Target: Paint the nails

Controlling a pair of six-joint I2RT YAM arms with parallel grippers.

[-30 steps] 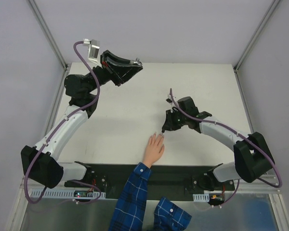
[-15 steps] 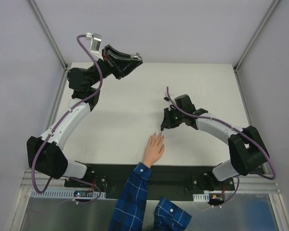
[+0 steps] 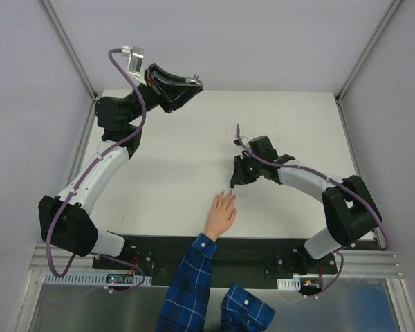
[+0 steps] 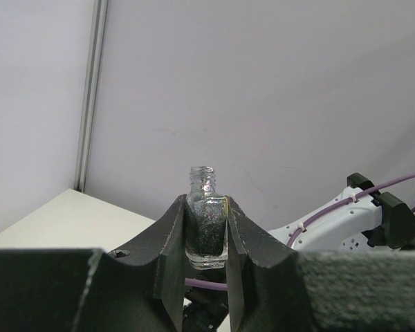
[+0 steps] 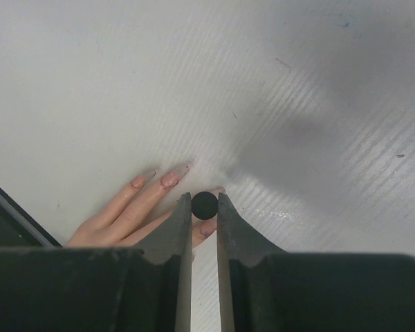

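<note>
Clamping brush cap (image 5: pixel 205 205), right hand (image 5: pixel 203 200) hovers above nails (image 5: pixel 170 180): tiny, hard, on soft fingers (image 5: pixel 128 207); likely feather touch, no grip. Left hand (image 4: pixel 206 204) pinches polish bottle (image 4: pixel 206 232).

The hand (image 3: pixel 221 216) lies flat on the table (image 3: pixel 166 173) near its front edge, nails (image 5: pixel 169 180) pointing away. Just over the fingertips sits the right gripper (image 3: pixel 232 185), a cap (image 5: pixel 204 204) between its fingers. Far back left, the left gripper (image 3: pixel 192 86) holds a bottle (image 4: pixel 207 232) upright, well apart.
</note>
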